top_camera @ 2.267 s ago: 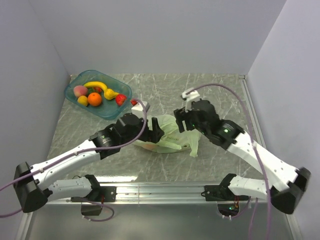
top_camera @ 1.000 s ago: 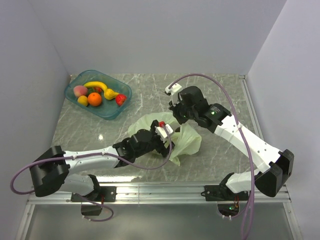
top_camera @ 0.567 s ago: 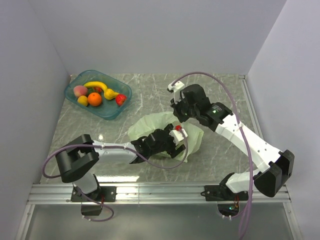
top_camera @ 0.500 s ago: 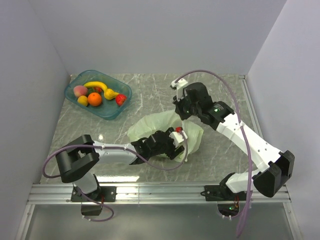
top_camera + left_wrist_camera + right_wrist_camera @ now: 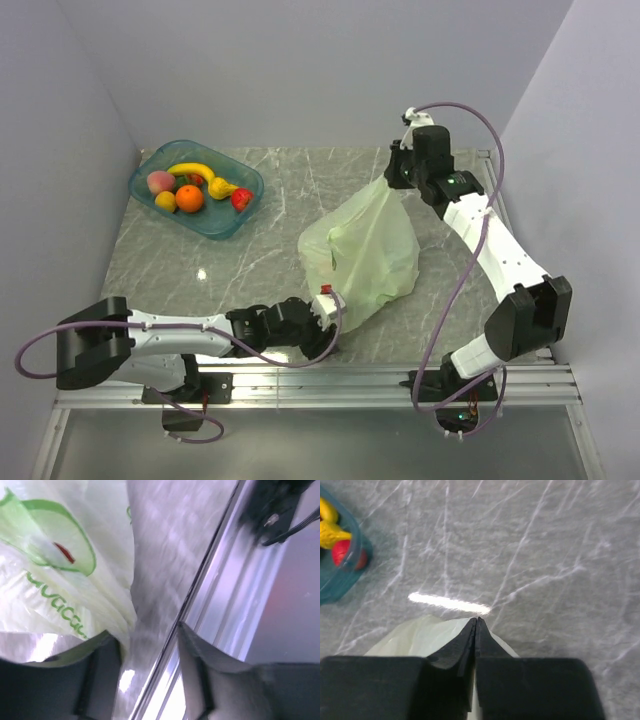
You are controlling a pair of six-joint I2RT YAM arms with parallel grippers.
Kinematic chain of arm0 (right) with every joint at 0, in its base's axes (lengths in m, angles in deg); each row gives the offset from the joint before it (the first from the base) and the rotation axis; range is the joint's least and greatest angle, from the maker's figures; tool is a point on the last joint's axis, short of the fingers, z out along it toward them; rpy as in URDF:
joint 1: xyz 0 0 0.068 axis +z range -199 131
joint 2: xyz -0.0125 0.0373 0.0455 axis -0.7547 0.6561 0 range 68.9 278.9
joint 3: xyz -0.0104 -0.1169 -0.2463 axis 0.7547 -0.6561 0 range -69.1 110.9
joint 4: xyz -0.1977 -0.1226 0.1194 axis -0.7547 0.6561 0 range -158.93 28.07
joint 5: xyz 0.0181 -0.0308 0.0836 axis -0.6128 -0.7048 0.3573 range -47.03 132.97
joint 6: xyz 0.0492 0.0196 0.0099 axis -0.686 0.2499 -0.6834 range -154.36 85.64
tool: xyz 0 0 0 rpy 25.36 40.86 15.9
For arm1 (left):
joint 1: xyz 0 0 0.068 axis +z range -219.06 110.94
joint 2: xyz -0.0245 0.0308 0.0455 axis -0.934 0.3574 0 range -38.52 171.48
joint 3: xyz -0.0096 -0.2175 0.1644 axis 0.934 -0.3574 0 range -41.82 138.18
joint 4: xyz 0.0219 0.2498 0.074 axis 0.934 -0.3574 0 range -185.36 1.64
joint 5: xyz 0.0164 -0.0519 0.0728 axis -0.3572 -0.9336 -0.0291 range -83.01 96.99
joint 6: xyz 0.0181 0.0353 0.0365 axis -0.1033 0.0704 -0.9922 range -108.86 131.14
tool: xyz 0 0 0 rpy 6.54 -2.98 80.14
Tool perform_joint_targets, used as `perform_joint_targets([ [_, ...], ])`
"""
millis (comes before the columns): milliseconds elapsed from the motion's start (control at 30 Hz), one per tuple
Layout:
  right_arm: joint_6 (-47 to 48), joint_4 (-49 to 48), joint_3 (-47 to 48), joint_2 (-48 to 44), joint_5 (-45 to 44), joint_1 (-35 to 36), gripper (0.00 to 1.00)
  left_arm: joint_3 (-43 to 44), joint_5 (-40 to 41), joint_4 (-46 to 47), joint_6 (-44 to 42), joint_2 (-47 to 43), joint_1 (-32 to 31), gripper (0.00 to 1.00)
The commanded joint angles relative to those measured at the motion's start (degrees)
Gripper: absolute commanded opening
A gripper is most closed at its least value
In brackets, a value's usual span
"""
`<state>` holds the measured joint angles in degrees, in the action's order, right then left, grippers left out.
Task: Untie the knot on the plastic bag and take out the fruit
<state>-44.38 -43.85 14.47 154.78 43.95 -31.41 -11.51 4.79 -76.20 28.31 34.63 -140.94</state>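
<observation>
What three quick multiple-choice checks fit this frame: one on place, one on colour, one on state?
1. Where is the fruit tray?
A) far-left corner of the table
B) near-right corner
C) middle of the near edge

2. What colour is the plastic bag?
A) blue
B) red
C) pale green

3. What is the right gripper doing?
A) open over the tray
B) shut on the bag's top
C) out of view

Answers:
1 A, the top view shows it at the back by the left wall.
2 C, it is translucent pale green in the top view.
3 B, its fingers meet in the wrist view and the bag hangs from them.
</observation>
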Motion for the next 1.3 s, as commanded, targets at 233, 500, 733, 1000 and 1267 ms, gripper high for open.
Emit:
perform_joint_targets([
  [233, 0.79, -1.62, -7.98, -14.24, -5.79, 10.18, 0.80, 4.49, 5.89, -7.07, 7.26, -8.36, -0.55, 0.86],
  [500, -4.38, 2.34, -14.38, -20.50, -15.99, 19.85, 0.82, 6.26, 12.99, -7.50, 11.39, -15.13, -0.55, 0.98],
  [733, -12.03, -2.57, -30.20, -24.18, -15.92, 20.21, 0.72, 7.22, 31.28, -11.55, 17.89, -13.04, -0.02, 0.96],
  [1000, -16.69, -6.36, -41.27, -28.40, -20.55, 18.90, 0.01, 11.08, 29.19, -11.99, 18.78, -7.32, 6.48, 0.96],
  [1267, -21.80, -17.51, -53.50, -40.17, -10.83, 10.90, 0.00, 13.90, 25.66, -10.85, 15.00, -4.07, 6.84, 0.97],
])
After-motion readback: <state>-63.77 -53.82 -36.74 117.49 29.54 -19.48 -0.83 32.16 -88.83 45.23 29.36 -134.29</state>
